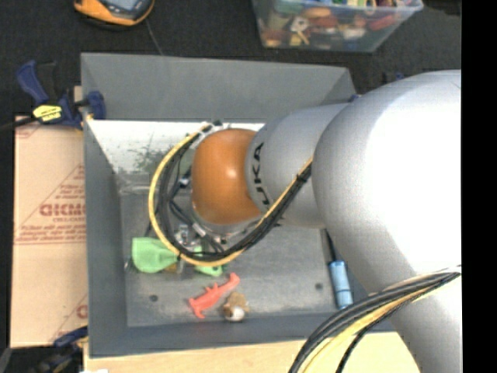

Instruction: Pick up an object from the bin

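We see the gripper (pixel 186 249) low over the bin's (pixel 101 231) left near part, under the orange cover (pixel 221 176); we cannot tell whether it is spread or closed. A green lump (pixel 150 255) lies just beside it on the left. Nearer to us lie a red toy (pixel 213 294) and a small brown thing (pixel 233 310), with a blue tube (pixel 340 283) well to the right.

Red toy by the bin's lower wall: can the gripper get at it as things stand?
Probably yes. The red toy lies uncovered, with nothing on top of it, close to the gripper; only a small brown thing sits beside it.
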